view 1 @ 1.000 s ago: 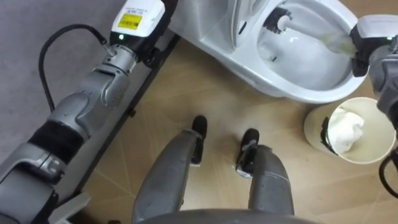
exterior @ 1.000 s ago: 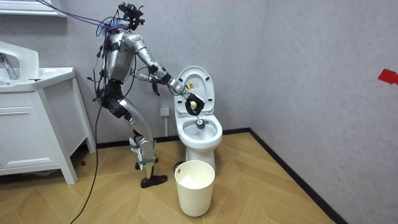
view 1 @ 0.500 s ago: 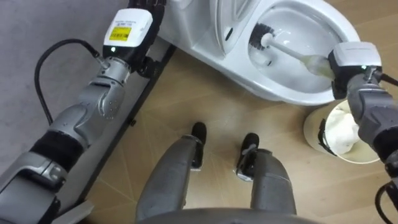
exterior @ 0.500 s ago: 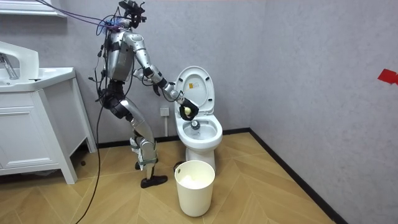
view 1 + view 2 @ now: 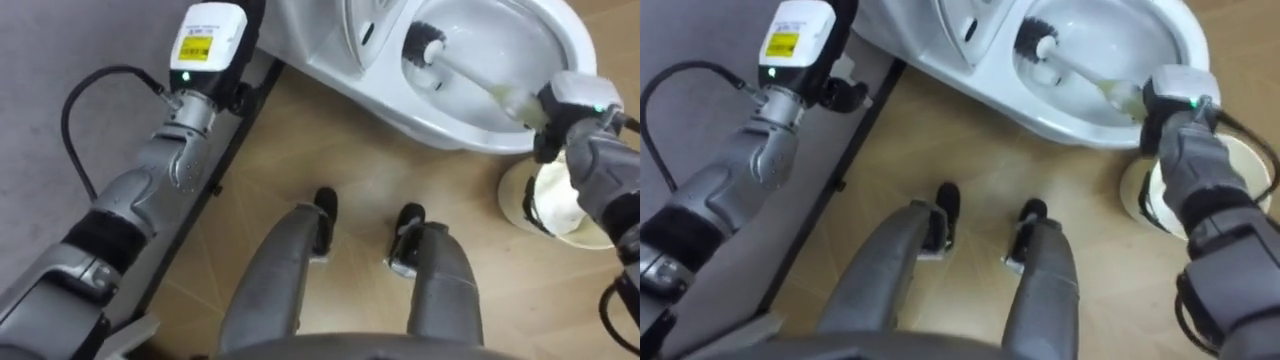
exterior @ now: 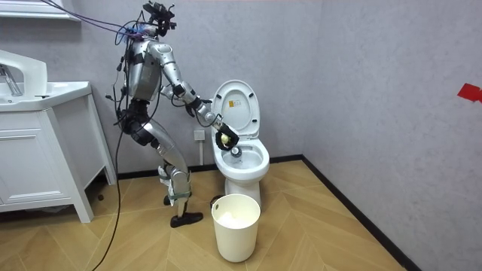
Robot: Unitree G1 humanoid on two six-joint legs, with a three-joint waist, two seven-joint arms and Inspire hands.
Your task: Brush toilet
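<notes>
Right hand (image 5: 572,100), curled round the brush (image 5: 425,44) handle, had dropped nearer the toilet (image 5: 330,70) rim than a second earlier. The brush head remained inside the bowl. Left hand (image 5: 800,40) beside the toilet, fingers indeterminate.

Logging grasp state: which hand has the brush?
The right hand, at the rim of the bowl, is closed round the brush, whose head is down in the bowl. The left hand is left of the bowl, apart from the brush.
</notes>
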